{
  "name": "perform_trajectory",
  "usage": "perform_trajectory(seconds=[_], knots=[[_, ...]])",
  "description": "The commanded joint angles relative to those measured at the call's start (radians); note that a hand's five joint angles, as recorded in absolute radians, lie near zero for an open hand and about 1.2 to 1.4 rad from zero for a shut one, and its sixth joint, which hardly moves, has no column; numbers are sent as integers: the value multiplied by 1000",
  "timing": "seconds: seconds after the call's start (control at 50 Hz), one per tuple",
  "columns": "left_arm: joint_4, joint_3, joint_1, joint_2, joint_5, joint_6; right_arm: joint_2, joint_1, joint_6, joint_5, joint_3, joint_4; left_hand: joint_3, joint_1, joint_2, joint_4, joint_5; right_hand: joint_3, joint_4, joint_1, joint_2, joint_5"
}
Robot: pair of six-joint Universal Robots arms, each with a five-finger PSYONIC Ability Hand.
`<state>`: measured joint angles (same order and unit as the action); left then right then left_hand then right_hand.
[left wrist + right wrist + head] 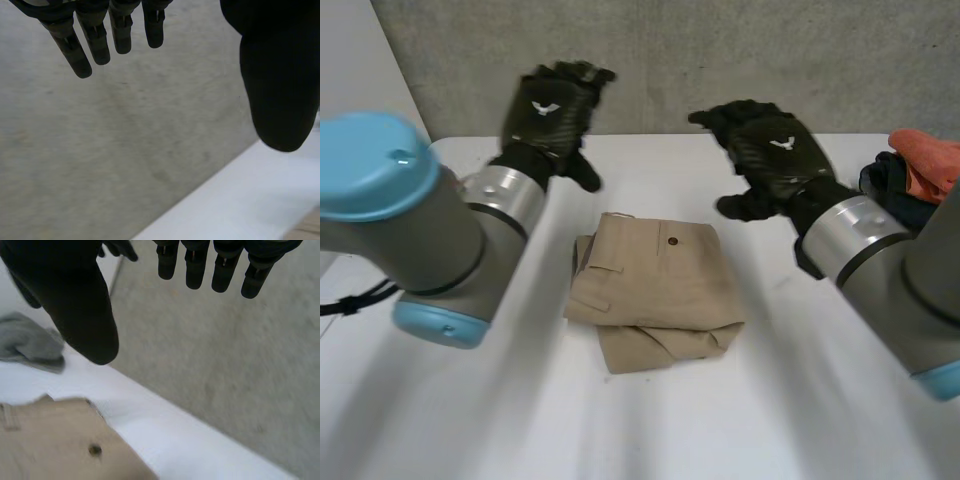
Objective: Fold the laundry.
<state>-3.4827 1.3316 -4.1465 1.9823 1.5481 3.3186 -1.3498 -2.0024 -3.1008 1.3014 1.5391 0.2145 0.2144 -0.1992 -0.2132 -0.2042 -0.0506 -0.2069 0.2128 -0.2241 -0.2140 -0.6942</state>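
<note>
i saw the folded tan trousers (655, 290) lying in the middle of the table (800, 400), touching neither hand. the left hand (552, 110) and right hand (770, 150) hung raised beyond them, fingers straight and slack, nothing held. a heap of clothes (918, 170) sat at the right edge.

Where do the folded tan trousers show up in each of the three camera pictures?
Head view: the tan trousers lie mid-table, between the two arms.
Right wrist view: they lie under the right hand, below its thumb, with the dark button showing.
Left wrist view: a tan sliver past the left hand may be them; cannot tell.
Shared landmark: the far edge of the white table against the grey wall.
</note>
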Motion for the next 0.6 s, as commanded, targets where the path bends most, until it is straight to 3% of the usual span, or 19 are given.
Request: perform_trajectory(seconds=[0.02,0.18,0.3,0.5,0.54,0.58,0.6], knots=[[210,-175,43,216,-19,4,219,17,27,13,-213,-255,-7,-8,6,-3,18,32,-38,50,39,694],[393,-229,48,343,-8,9,443,8,30,-2,-373,-385,-4,-11,3,-6,15,32,-38,50,39,694],[465,-232,40,375,56,16,537,7,71,-1,-415,-443,-1,-14,0,-9,12,32,-38,50,39,694],[511,-235,40,371,66,119,537,5,206,64,-430,-454,-4,-11,3,-6,15,32,-38,50,39,694],[504,-238,45,353,63,119,503,5,221,72,-425,-448,-10,-6,9,-1,20,-360,354,-343,-353,302],[493,-241,46,316,63,119,460,5,209,75,-413,-429,-10,-6,9,0,20,-1043,1037,-1026,-1036,-381],[476,-241,48,272,63,118,411,14,202,75,-404,-410,-10,-6,9,0,20,-1171,1166,-1154,-1164,-510]])
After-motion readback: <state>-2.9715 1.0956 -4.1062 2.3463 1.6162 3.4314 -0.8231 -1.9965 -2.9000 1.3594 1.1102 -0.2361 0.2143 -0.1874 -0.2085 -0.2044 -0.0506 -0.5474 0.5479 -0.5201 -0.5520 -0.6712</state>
